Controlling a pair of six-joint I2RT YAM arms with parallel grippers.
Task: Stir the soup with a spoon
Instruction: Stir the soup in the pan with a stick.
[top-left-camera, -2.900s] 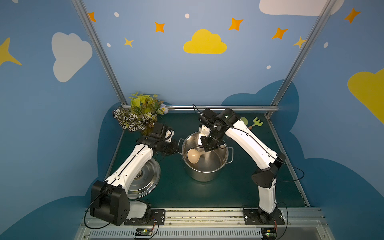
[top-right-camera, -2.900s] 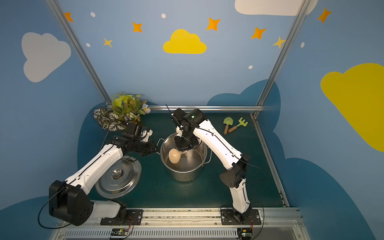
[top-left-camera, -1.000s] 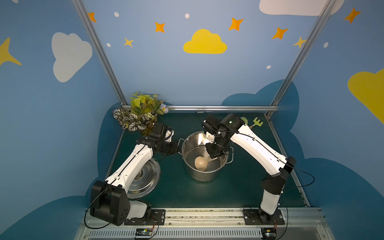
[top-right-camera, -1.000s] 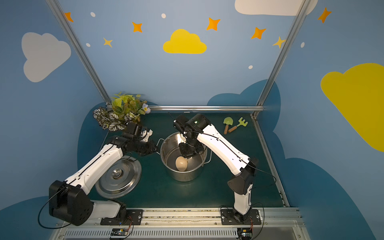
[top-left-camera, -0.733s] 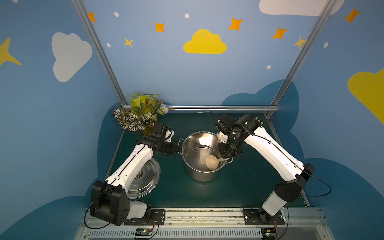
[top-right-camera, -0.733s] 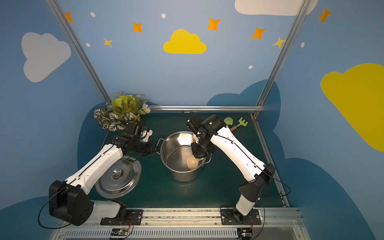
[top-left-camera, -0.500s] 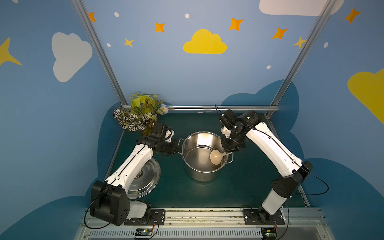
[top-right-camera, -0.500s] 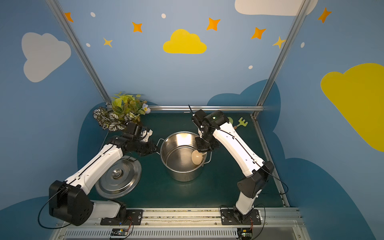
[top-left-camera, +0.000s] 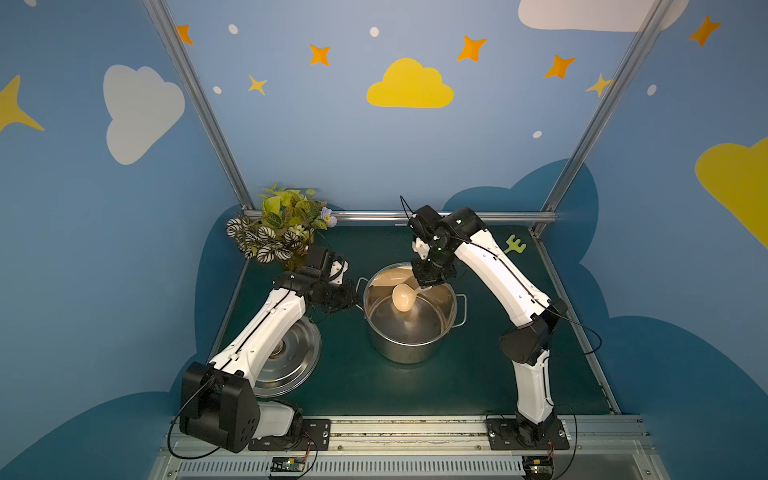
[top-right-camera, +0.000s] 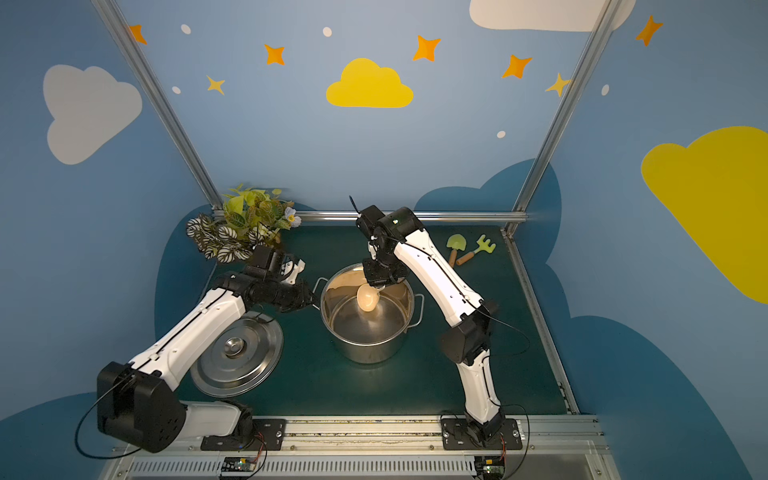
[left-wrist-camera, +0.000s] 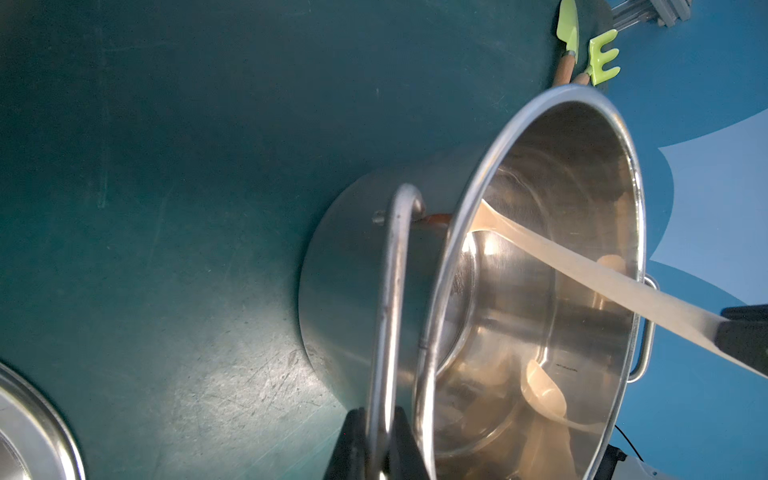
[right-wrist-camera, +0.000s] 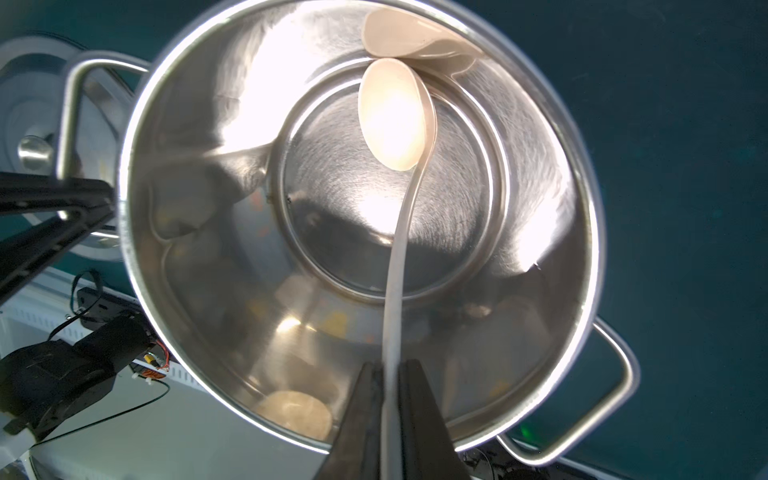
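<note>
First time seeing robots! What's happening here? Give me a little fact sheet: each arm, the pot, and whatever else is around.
left gripper: shut on the pot handle
right gripper: shut on the spoon by its stem
spoon: bowl inside the pot
pot: steel, uncovered, bare metal bottom showing
lid: flat on the table beside the pot
also there: plant, toy shovel, toy rake

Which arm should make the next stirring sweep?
Right. The right gripper is shut on the spoon's handle, with its bowl down inside the pot. The left gripper is clamped on the pot's side handle, so it looks better used steadying the pot.
</note>
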